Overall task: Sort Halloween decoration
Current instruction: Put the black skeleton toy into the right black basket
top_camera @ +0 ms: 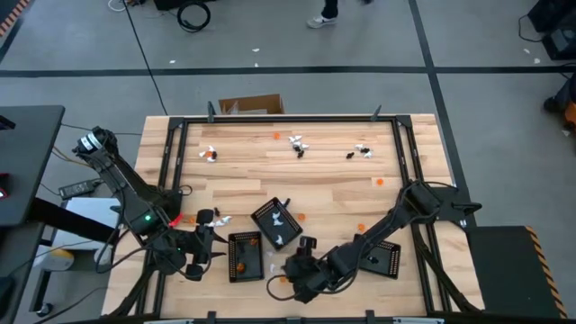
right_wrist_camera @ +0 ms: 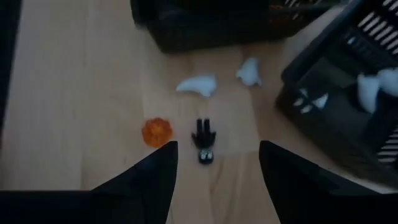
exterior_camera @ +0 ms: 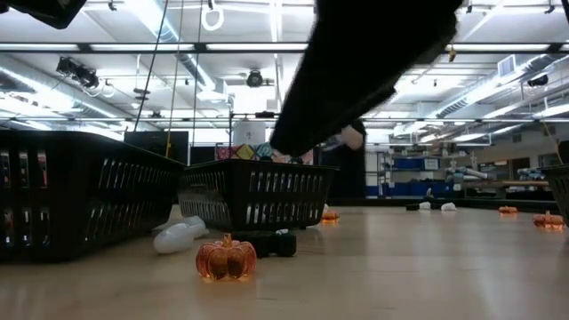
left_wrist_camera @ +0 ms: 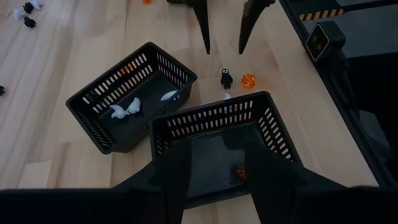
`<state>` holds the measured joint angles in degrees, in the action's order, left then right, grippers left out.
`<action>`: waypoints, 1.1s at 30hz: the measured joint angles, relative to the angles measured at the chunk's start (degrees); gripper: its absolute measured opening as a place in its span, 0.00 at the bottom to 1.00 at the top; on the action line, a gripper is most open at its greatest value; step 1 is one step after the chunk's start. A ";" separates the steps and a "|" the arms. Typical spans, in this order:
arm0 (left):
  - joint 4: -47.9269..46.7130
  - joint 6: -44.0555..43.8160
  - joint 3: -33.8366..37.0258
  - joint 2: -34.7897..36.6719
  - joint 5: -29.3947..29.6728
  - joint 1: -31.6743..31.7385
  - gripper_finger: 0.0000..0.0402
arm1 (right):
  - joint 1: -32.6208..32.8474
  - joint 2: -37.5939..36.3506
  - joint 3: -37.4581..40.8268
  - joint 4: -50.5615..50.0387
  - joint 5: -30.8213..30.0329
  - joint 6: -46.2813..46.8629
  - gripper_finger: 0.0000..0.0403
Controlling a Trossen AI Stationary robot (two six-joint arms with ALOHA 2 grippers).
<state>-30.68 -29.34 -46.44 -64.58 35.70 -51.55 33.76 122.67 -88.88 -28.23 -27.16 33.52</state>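
Wooden table (top_camera: pixel 342 184) carries three black trays along its near edge. The middle tray (top_camera: pixel 276 222) is angled and holds white pieces; the left tray (top_camera: pixel 245 256) holds orange ones; the third tray (top_camera: pixel 386 257) sits under the right arm.

Right gripper (right_wrist_camera: pixel 217 163) hovers low over the tabletop between the left and middle trays, jaws spread wide, nothing between them. Left gripper (left_wrist_camera: pixel 217 177) hangs above the left tray, jaws apart, also empty.

Halloween decoration: loose pieces lie scattered along the far side of the table, well apart from the trays. Directly ahead of the right gripper lie a black figure (right_wrist_camera: pixel 203 140), an orange pumpkin (right_wrist_camera: pixel 156 132) just beside it, and two white pieces (right_wrist_camera: pixel 198 84) nearer the trays.

Handling judgement: pieces look like light, hard moulded plastic, likely slick and prone to skitter. The black figure is slim; best pinched across its narrow body, jaws straddling it squarely.
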 joint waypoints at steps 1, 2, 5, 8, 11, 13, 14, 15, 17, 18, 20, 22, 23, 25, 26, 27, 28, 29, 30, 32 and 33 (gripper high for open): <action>0.02 0.00 0.00 0.02 0.00 0.00 0.39 | 0.02 0.05 1.36 1.27 -0.07 -0.05 0.57; 0.02 0.00 0.00 0.00 0.01 0.00 0.39 | 0.02 0.12 2.97 3.73 0.06 -0.08 0.57; 0.04 -0.04 0.00 0.00 0.02 0.00 0.39 | -0.41 0.11 8.21 14.80 0.72 -0.13 0.57; 0.02 -0.03 0.00 0.01 0.02 0.00 0.39 | -0.82 0.11 12.61 24.09 0.35 -1.13 0.57; 0.02 -0.04 0.00 0.02 0.02 0.00 0.39 | -1.00 0.11 15.72 30.41 -1.12 -2.07 0.57; 0.01 -0.04 0.00 0.01 0.01 0.00 0.39 | -1.02 0.13 17.28 31.91 -1.91 -2.67 0.57; 0.00 -0.04 0.00 0.02 0.02 0.00 0.39 | -1.14 0.13 17.94 33.28 -1.94 -3.18 0.56; 0.02 -0.03 0.00 0.01 0.02 0.00 0.39 | -1.21 0.13 18.53 34.69 -1.90 -3.57 0.56; 0.01 -0.02 0.00 0.01 0.02 0.00 0.39 | -1.27 0.13 19.92 37.84 -1.88 -4.68 0.54; 0.01 -0.02 0.00 0.02 0.02 0.00 0.39 | -1.29 0.14 20.39 39.18 -1.76 -5.69 0.54; 0.02 -0.02 0.00 0.00 0.02 -0.02 0.39 | -1.27 0.15 20.53 41.63 -1.27 -7.37 0.52; 0.04 -0.02 0.00 0.00 0.02 0.00 0.39 | -1.14 0.13 20.41 42.86 -1.29 -8.25 0.51; 0.02 -0.02 0.00 0.00 0.02 0.00 0.39 | -1.14 0.15 20.44 42.71 -1.33 -8.33 0.51; 0.01 0.00 0.00 0.01 0.02 0.00 0.39 | -1.14 0.79 20.44 42.94 -1.40 -8.20 0.51; 0.02 0.00 0.00 0.00 0.02 0.00 0.39 | -1.15 0.99 20.45 42.71 -1.48 -8.20 0.51; 0.02 0.00 0.00 0.01 0.02 0.00 0.39 | -1.16 1.03 20.48 42.55 -1.46 -8.10 0.51; 0.00 0.00 0.00 0.00 0.02 0.00 0.39 | -1.18 1.04 20.48 42.63 -1.46 -7.95 0.51; 0.02 0.00 0.00 0.02 0.02 0.00 0.39 | -1.18 1.02 20.45 42.66 -1.60 -7.94 0.51; 0.00 -0.01 -0.01 0.00 0.02 0.00 0.39 | -1.16 1.01 20.41 42.51 -1.76 -8.28 0.51; 0.02 0.00 0.00 0.00 0.02 0.00 0.39 | -1.16 1.01 20.44 41.98 -1.72 -9.12 0.51; 0.00 0.00 0.00 0.02 0.02 0.00 0.39 | -1.26 1.01 20.44 41.80 -1.48 -9.10 0.51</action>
<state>-30.68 -29.34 -46.44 -64.55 35.73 -51.55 32.49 123.68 -68.45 13.56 -28.64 24.42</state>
